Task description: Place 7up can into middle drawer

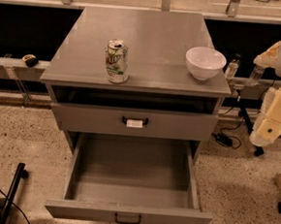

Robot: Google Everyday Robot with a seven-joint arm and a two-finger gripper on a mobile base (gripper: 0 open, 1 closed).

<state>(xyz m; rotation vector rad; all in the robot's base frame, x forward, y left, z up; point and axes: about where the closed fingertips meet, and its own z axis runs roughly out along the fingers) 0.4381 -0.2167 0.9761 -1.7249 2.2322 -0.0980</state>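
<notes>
The 7up can [117,61] stands upright at the left front of the cabinet top [156,32], open to a grasp. Below, the middle drawer [84,209] sits pulled out, ready to receive it. The gripper [270,126] hangs at the right edge, well apart from the can; it is open.

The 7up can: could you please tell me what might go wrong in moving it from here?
The 7up can stands dented near the cabinet top's front edge; a glancing touch could tip it off. The gripper hangs at the right, beyond the white bowl, so a straight reach across might knock the bowl. The labelled drawer juts slightly over the open middle drawer; lowering too far back could snag it.
</notes>
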